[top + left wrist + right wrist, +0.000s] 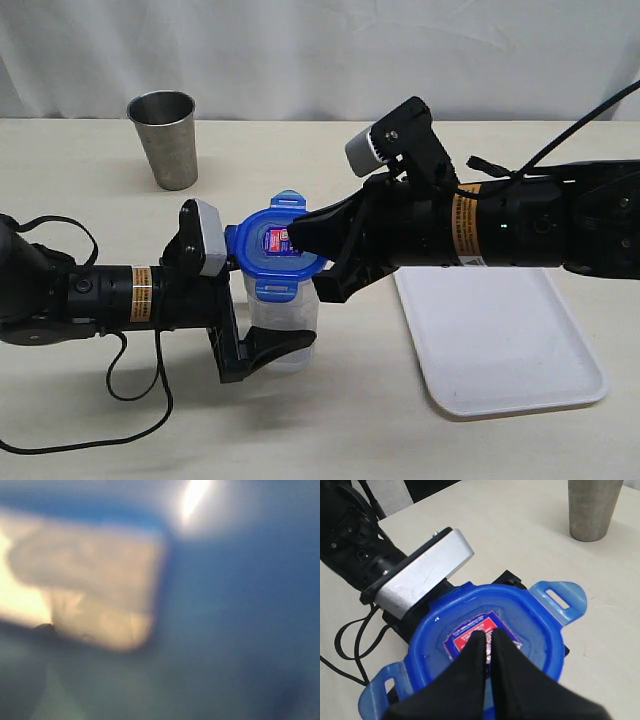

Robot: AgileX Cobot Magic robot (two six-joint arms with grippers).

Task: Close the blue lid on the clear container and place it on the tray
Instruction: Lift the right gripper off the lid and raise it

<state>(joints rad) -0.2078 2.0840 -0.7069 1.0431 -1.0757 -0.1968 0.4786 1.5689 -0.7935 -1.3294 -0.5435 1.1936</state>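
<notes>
On blue rounded-square lid (262,262): right gripper (292,237) closed, touching; left gripper (290,322) clasps translucent container (275,303).

Left arm (90,295) and right arm (560,228) are matte black, each ringed by an orange label (142,293). Silver-grey camera housings (211,238) top both wrists; black cables (135,390) trail.

One blue lid (272,245), one clear container (300,303), one tray (500,350) and one steel cup (165,138) are counted, and two tools: left tool (272,300), right tool (292,236).
</notes>
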